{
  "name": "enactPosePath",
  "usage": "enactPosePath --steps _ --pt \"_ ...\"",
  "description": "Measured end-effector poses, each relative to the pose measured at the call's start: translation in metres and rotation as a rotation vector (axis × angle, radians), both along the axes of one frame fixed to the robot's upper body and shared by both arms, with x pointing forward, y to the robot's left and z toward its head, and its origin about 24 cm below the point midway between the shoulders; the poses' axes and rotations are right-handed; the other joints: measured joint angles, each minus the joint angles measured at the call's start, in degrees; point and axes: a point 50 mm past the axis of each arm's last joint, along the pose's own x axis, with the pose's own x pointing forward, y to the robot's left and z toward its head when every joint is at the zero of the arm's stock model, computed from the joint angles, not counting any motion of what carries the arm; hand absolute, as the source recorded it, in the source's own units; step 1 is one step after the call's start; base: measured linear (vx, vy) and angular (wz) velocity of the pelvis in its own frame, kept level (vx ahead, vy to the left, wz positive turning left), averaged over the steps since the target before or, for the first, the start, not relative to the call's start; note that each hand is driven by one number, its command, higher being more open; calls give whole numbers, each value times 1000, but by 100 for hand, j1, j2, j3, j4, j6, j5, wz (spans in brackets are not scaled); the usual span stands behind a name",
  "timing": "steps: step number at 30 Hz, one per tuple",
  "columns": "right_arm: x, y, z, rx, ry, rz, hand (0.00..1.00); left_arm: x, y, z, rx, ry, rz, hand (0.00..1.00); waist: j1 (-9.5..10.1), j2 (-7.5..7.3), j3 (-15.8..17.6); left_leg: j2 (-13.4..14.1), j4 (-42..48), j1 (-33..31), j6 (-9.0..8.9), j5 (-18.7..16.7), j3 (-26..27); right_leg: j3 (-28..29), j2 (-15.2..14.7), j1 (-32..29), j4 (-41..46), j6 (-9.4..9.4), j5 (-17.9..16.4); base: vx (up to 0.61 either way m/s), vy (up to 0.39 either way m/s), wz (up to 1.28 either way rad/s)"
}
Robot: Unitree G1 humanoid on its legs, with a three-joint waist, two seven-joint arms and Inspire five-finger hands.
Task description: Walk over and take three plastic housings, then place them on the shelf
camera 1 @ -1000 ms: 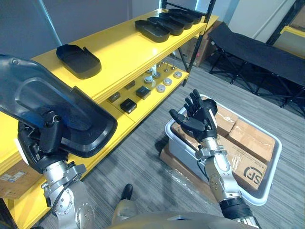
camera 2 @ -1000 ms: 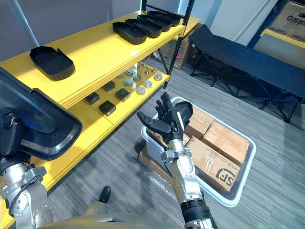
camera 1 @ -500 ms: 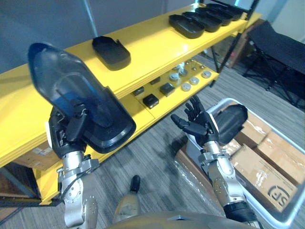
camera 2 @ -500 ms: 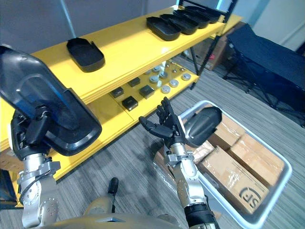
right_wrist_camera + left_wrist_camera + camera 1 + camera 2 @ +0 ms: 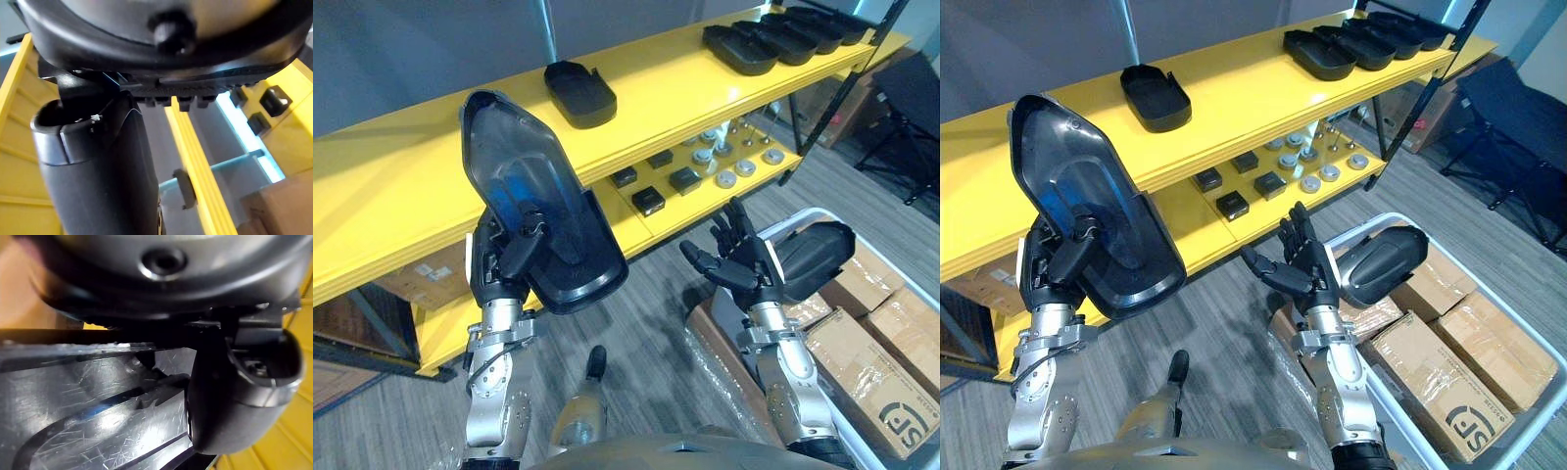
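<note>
Housing [image 5: 512,162], glossy black tapered plastic, gripped by left hand [image 5: 501,268].

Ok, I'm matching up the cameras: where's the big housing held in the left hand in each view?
Left eye view: housing left of centre, raised in the left hand.
Right eye view: housing at the left side.
Left wrist view: housing, scratched glossy surface, close up.
Shared landmark: yellow shelf, also in the right wrist view.
</note>
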Motion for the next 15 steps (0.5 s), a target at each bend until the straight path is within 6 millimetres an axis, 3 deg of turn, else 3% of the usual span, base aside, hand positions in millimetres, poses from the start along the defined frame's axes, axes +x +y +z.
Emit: enactPosePath --steps 1,2,3,8,10,11,13,15 --pt "-1 1 0 9 -7 2 100 -2 2 -1 -1 8 14 0 17 -109 76 2 430 -213 45 -229 303 22 -132 -47 -22 -31 18 -51 88 -6" --pt "-1 1 1 5 -14 6 100 -5 4 -4 -3 22 25 0 68 19 122 12 1124 -339 64 -257 424 61 -88 -44 59 1 -4 -24 72 -15" --pt "-1 1 1 4 -14 9 100 -7 5 -6 -1 32 33 0 76 43 136 18 1207 -361 -59 -203 412 121 -92 -42 112 40 -29 12 50 -19" --pt "8 8 12 38 -83 19 100 -12 12 -8 -8 55 93 0 109 -38 384 -172 1708 -617 16 -509 664 169 -448 -221 395 115 -183 38 69 -4" --pt "10 13 14 89 -99 8 100 -15 17 -5 -9 44 124 0 248 -100 515 -216 2789 -820 63 -1236 740 197 -596 17 572 190 -423 116 106 -9" --pt "10 14 14 99 -100 1 100 -17 18 -2 -10 34 132 0 276 -127 526 -235 3007 -855 73 -1398 739 187 -614 100 579 169 -482 186 142 8" --pt "9 18 17 138 -117 -44 100 -24 24 12 7 -26 156 0 381 -317 535 -371 3585 -890 185 -1936 801 111 -714 472 505 -134 -550 231 138 15" --pt "7 18 22 146 -146 -68 100 -25 29 18 25 -53 164 0 380 -316 501 -474 3741 -936 243 -2140 684 322 -812 131 1398 -389 -181 274 152 46"
